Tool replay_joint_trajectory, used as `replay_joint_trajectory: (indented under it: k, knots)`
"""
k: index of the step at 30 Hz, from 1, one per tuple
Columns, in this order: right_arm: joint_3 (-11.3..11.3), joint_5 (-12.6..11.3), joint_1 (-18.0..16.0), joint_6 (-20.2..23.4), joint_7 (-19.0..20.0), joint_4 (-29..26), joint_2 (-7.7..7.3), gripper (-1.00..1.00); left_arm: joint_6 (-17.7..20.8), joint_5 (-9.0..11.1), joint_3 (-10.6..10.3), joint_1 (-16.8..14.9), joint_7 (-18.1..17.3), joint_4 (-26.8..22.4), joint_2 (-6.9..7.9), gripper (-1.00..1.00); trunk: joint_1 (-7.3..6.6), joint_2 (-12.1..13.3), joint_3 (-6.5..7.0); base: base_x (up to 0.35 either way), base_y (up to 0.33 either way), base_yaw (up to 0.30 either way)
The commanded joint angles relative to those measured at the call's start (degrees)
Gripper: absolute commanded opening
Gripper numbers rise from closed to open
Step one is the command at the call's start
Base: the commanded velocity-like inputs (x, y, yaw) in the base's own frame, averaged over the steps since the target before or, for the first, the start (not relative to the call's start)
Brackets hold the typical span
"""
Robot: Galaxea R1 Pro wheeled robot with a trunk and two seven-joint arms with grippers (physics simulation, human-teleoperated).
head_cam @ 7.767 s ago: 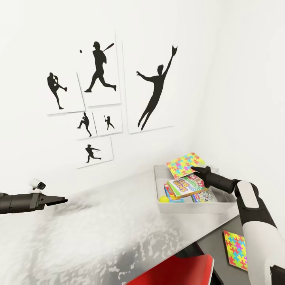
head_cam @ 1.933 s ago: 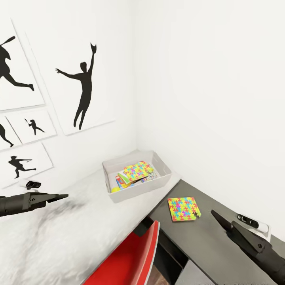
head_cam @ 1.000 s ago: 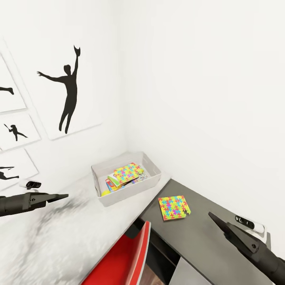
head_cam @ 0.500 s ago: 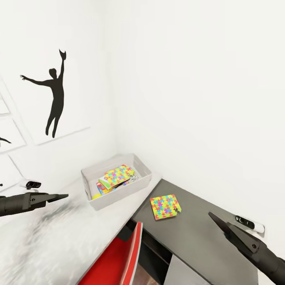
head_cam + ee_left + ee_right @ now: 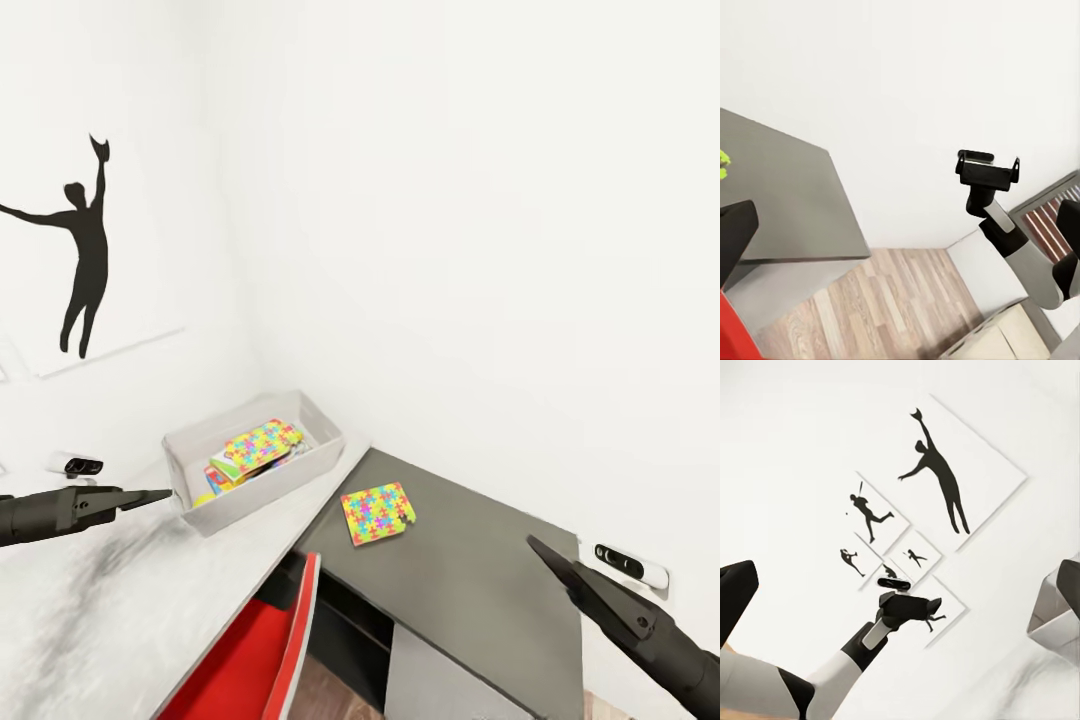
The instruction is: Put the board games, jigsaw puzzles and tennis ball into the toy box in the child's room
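The toy box (image 5: 268, 488) stands on the table's light grey top (image 5: 110, 610) in the corner. One jigsaw puzzle (image 5: 258, 443) lies tilted on top of the board games (image 5: 222, 467) inside it, and the tennis ball (image 5: 203, 499) peeks out at the box's near end. The other jigsaw puzzle (image 5: 377, 512) lies flat on the dark grey top (image 5: 480, 590), right of the box. My left gripper (image 5: 160, 494) hovers just left of the box. My right gripper (image 5: 542, 550) hangs over the dark top's right end, well right of the loose puzzle. Both are open and empty, their fingers (image 5: 735, 232) (image 5: 735, 592) wide apart.
A red chair (image 5: 250, 650) is tucked under the desk at the corner. White walls close in behind and to the right, with a silhouette picture (image 5: 80, 260) on the left wall. Wooden floor (image 5: 330, 700) shows below the desk, and white cabinet fronts (image 5: 430, 680).
The camera has swung to the right, so the box and loose puzzle slide left in view. Since the earliest frame my right gripper has left the box, and the puzzle lies inside.
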Motion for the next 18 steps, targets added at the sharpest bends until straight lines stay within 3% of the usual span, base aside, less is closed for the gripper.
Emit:
replay_joint_trajectory:
  k: [1, 18]
  knots:
    - [0.01, -0.32, 0.0, 0.49, -0.06, -0.04, -0.02, 1.0, 0.6, 0.02, -0.03, -0.04, -0.19, 0.0, 0.02, 1.0, 0.04, -0.11, -0.03, -0.013, -0.024, -0.207]
    - [-0.13, -0.32, 0.0, 0.49, -0.01, 0.08, -0.09, 1.0, 0.6, -0.06, -0.03, -0.04, -0.19, 0.0, 0.02, 1.0, 0.04, -0.11, 1.25, -0.002, -0.004, -0.207]
